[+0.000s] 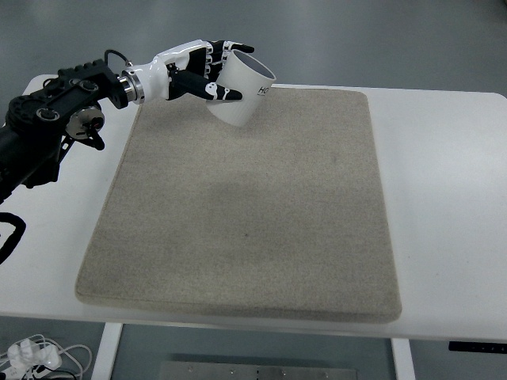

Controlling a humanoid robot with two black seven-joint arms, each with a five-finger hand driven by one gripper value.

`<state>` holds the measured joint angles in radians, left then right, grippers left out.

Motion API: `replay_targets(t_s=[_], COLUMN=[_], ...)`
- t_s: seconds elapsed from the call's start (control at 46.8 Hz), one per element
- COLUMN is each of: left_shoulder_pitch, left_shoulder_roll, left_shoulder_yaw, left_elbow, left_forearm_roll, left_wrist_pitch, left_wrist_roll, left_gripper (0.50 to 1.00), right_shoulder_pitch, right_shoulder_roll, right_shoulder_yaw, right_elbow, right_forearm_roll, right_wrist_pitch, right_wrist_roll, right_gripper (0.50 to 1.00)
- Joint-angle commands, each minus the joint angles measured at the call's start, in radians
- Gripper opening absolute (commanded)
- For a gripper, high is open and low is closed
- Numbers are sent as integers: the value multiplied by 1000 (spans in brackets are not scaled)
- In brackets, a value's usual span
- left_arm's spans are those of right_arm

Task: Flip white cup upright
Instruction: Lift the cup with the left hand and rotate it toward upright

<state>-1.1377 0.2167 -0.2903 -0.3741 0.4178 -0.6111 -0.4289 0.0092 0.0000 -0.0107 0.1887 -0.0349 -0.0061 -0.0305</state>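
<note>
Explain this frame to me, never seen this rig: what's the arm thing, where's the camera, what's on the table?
It is one picture, taken from a camera on the robot looking steeply down at its work. The robot is a humanoid; only its left arm shows, entering from the picture's left edge and ending in a black-and-white fingered left hand. That hand grips a white cup, tilted with its opening facing up and away, at the far edge of a beige mat. The mat lies on a white table. Some cables lie on the floor below.

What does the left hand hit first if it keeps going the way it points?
Probably nothing. The left hand, shut on the cup, points right along the mat's far edge; beyond looks free, though height is unclear.
</note>
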Motion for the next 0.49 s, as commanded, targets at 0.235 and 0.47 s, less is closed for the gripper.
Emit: replay_targets(t_s=[0.235, 0.47], left_shoulder_pitch=[102, 168], left_shoulder_roll=[7, 7], left_shoulder_yaw=[0, 2], left_elbow=[15, 21], left_forearm_roll=[-53, -51], left_wrist_pitch=[0, 0], left_wrist_roll=[-182, -182], left_gripper=[500, 500], right_shoulder_pitch=[0, 0], right_shoulder_roll=[0, 0], right_shoulder_yaw=[0, 0], right_elbow=[0, 0], right_forearm_roll=[0, 1], right_wrist_pitch=[0, 0], right_wrist_roll=[0, 0], right_gripper=[952, 952])
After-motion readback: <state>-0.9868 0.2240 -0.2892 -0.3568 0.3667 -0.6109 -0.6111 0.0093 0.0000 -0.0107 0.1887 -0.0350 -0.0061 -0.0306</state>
